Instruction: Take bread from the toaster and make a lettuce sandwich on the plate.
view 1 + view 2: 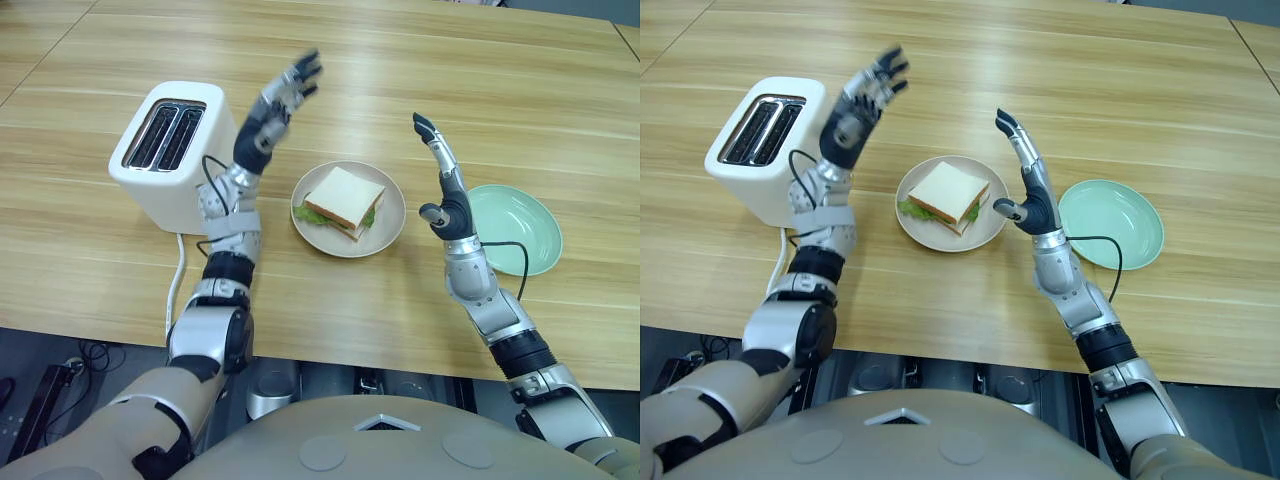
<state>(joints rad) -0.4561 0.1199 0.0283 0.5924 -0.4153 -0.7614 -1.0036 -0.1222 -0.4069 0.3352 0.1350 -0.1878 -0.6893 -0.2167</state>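
My right hand [445,190] at 3 o'clock of the plate [392,230] and left hand [283,98] at 11 both hang spread and empty, the sandwich [345,200] sits built on it (toaster [170,150] at 10, slots bare), so I judge both hands have yet to close

Bright even overhead light, soft shadow beside toaster [165,190], faint sheen across table [450,70]
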